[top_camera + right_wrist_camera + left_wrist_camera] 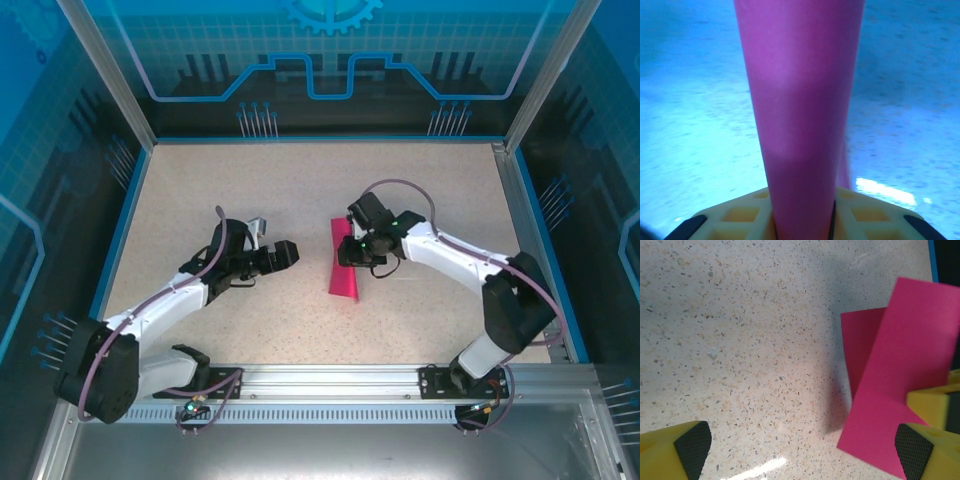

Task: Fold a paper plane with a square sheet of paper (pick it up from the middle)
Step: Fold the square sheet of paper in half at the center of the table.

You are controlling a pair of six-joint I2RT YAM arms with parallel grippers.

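- We see a speckled beige tabletop (pixel 300 190), grainy up close in the left wrist view (pixel 740 340) and blurred bluish in the right wrist view (pixel 690 125).
- We see a thin blue border (pixel 320 139) along its far edge.
- We see a silver slotted rail (pixel 330 378) across the near edge.
- We see a blue patterned back panel (pixel 330 60) behind the table.
- We see a slanted metal post (pixel 105 70) at the left corner.

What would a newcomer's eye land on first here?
The magenta-pink sheet of paper, folded into a narrow strip, stands out on the pale speckled table near its middle. The right hand is shut on it, with the upper layer skewed off the lower one. The left hand hovers open just to its left, not touching it.
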